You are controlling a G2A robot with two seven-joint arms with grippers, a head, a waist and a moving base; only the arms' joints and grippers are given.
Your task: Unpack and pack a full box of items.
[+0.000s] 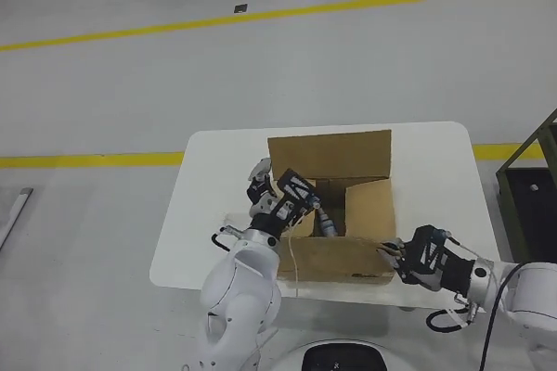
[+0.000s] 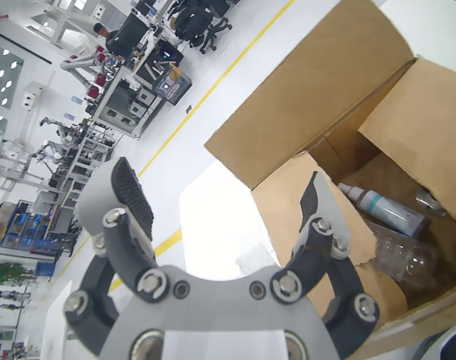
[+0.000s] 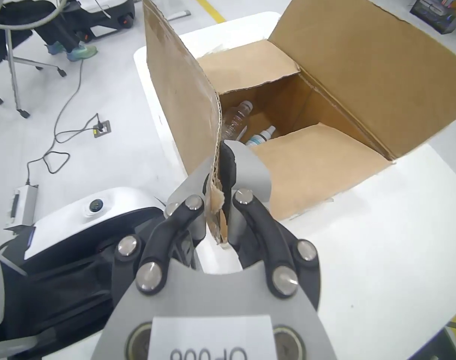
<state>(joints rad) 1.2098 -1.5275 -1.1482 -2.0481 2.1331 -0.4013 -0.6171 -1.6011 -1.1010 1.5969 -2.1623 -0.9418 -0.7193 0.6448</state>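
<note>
An open cardboard box [image 1: 330,156] stands in the middle of the white table [image 1: 204,195]. Inside it lie a clear plastic bottle [image 2: 405,258] and a white bottle with a teal label [image 2: 383,207]; a shiny metal item [image 2: 430,204] is half hidden by a flap. Both bottles, the clear bottle [image 3: 237,121] and the white bottle [image 3: 261,136], also show past the near flap. My left gripper [image 2: 224,196] is open and holds nothing, hovering at the box's left side [image 1: 265,181]. My right gripper [image 3: 216,162] is shut on the edge of the near flap [image 3: 175,91], which stands upright, at the box's front right corner [image 1: 391,249].
The table has bare room left and right of the box. A dark green metal frame [image 1: 538,185] stands off the table's right side. A wheeled chair [image 3: 10,57] and cables [image 3: 63,129] are on the floor beyond the table.
</note>
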